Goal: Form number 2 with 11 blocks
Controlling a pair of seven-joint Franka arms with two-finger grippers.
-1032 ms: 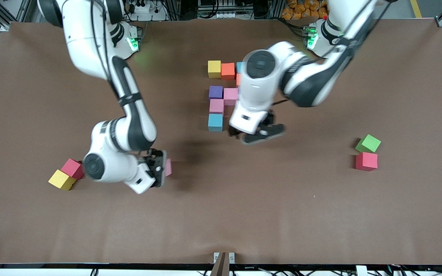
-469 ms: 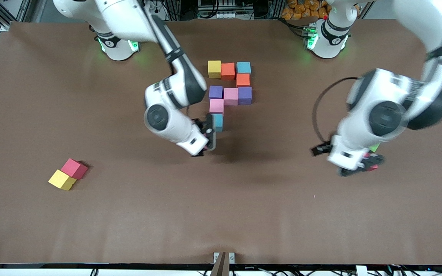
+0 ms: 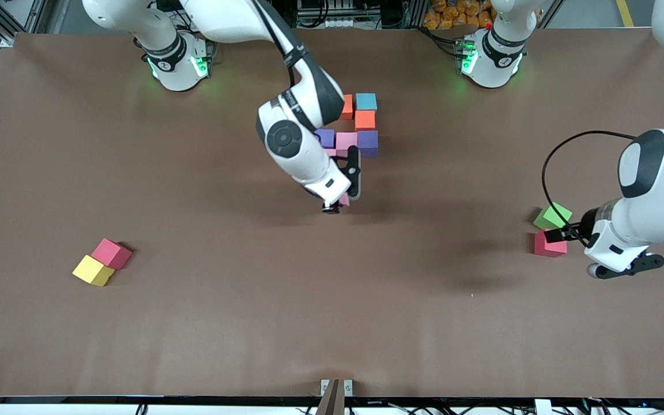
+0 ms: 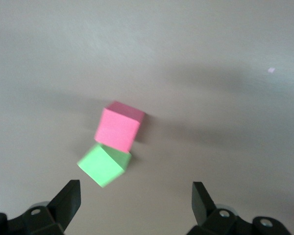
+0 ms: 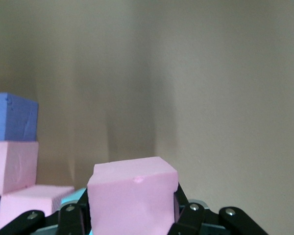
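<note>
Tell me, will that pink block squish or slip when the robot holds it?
The pink matte foam cube, clamped in the right gripper, probably squishes slightly since it looks like foam. Its dull surface likely grips well, so slipping seems unlikely. With flat faces, it shouldn't roll once set down.

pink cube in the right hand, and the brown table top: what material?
Pink cube: looks like matte foam; no shine, soft rounded edges, a small nick on its top edge. It sits clamped in the right hand.
Table top: seems to be a brown paper or thin mat cover; flat dull finish with faint ripples near the front edge. Cannot tell which.
</note>
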